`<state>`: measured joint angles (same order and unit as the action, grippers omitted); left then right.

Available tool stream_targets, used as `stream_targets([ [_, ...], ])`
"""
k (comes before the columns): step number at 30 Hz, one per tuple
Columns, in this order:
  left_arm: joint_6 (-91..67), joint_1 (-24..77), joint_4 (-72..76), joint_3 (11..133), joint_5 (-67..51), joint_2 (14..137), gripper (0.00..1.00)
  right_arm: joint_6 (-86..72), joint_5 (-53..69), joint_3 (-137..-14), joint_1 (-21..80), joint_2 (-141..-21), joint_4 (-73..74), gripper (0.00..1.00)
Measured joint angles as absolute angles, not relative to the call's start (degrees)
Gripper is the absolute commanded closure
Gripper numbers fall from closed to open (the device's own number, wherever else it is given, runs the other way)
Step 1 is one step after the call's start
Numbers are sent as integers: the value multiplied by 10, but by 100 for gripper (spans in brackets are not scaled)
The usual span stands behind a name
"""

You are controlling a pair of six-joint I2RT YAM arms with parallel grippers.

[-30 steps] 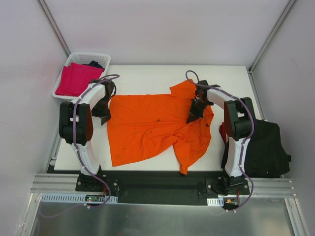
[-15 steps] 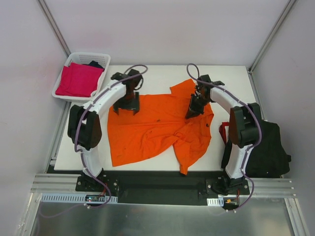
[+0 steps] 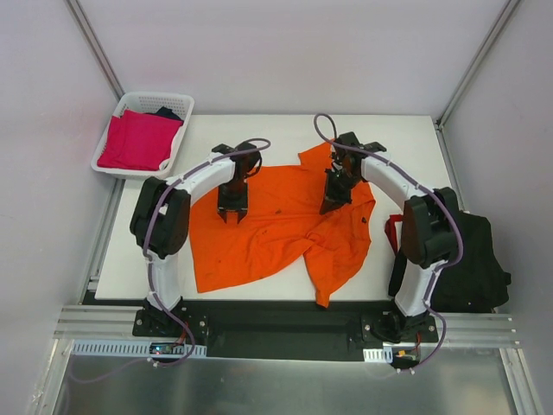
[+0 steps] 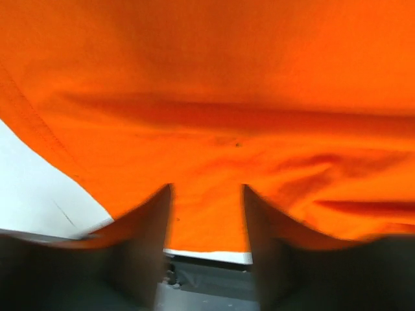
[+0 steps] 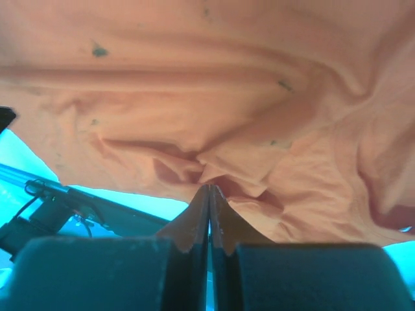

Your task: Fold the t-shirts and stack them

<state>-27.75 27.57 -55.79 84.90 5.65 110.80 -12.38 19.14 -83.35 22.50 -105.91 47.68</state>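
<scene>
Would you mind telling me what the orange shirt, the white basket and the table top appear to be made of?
The orange shirt: soft matte cloth, perhaps cotton; it creases and bunches, with a stitched hem.
The basket: white, apparently moulded plastic; rigid lattice walls.
The table top: smooth white board, possibly laminate; flat, even.

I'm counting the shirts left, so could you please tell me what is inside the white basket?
A pink shirt fills most of the basket; a bit of dark cloth shows behind it. Anything beneath is covered.

arms point(image 3: 194, 177) wht, joints blk | cables point(image 3: 249, 144) purple | L claw point(image 3: 232, 214) + R claw point(image 3: 328, 206) blk
</scene>
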Motion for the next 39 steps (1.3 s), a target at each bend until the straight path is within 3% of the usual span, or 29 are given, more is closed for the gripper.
stream_targets([
  [3, -275, 276, -560, 891, 81, 1132, 91, -119, 176, -872, 225, -1087, 489, 99],
  [6, -271, 272, -555, 966, 107, 1153, 100, -112, 150, -930, 225, -1118, 491, 99],
  [13, -269, 226, -533, 1121, 130, 1204, 95, -81, 45, -1032, 225, -1172, 469, 99],
  [18, -269, 177, -525, 1141, 120, 1265, 94, -61, -1, -1075, 223, -1225, 461, 99],
  [39, -264, 124, -523, 1165, 83, 1356, 95, -66, 86, -1126, 188, -1337, 434, 99],
])
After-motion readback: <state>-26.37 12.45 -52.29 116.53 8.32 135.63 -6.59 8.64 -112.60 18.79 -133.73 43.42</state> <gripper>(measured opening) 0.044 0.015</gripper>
